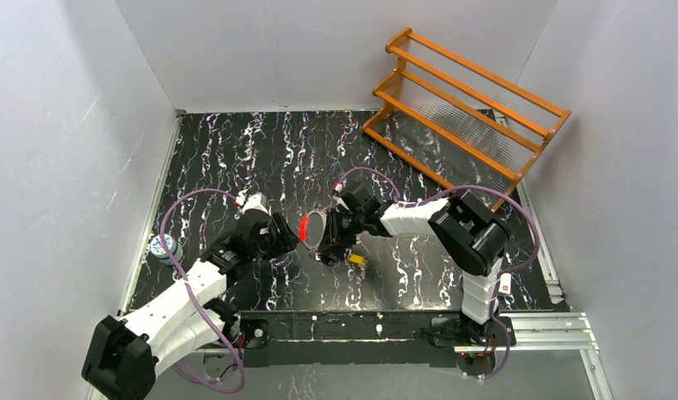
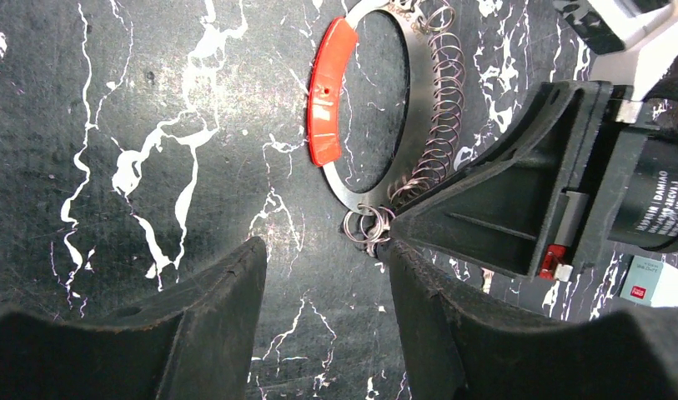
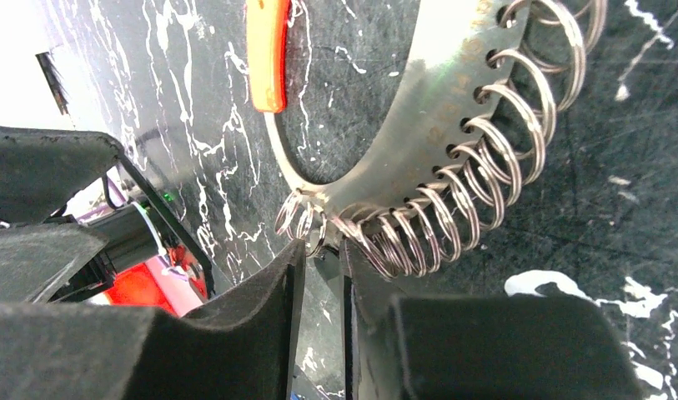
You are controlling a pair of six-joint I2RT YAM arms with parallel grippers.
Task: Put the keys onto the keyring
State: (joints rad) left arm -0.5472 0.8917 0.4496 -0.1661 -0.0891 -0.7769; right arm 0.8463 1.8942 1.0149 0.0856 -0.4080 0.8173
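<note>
top: keyring (image 1: 314, 227) upright between left gripper (image 1: 278, 237) and right gripper (image 1: 331, 237), brass-coloured key (image 1: 357, 259) on marbled mat (image 1: 235, 150) near the right one | left wrist: left jaws apart, empty — red plastic segment (image 2: 327, 92), flat metal band (image 2: 416, 92) | right wrist: right jaws pinch band's lower edge by split rings (image 3: 473, 179); judged light, stiff, slick — grip the flat

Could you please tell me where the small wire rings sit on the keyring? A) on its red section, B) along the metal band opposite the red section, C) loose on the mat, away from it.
B: the small wire rings are threaded through holes along the metal band of the keyring, on the side across from the red section.
</note>
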